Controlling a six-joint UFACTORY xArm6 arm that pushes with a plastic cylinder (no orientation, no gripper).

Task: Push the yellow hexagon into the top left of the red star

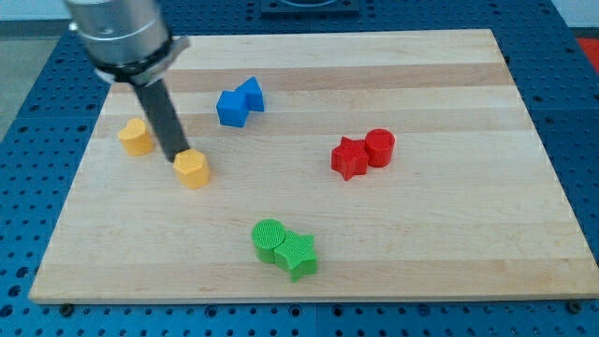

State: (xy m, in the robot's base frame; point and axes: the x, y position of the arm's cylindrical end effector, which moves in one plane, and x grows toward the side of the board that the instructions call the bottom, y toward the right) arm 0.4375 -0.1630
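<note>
a pale wooden board [309, 271] sits on a blue perforated bench [19, 140], filling most of the frame. the arm's grey housing [117, 28] is cut off by the top edge in the upper left, so only its lower end and the dark rod [161, 117] show. my tip [176, 157] comes down right at the upper-left edge of the yellow hexagon [192, 169], touching it or as good as; hard to say which from this angle. there's no hand here, just the bare rod, grasping nothing.

the hexagon lies left of centre. another yellow block [137, 137] sits just to the rod's left, shaped like a heart. the red star [349, 157] is well apart in the right half, touching a red cylinder [380, 147] on its upper right.

two blue blocks [240, 101] huddle together at upper centre, shapes unclear. at lower centre a green cylinder [270, 241] touches a green star [298, 254].
</note>
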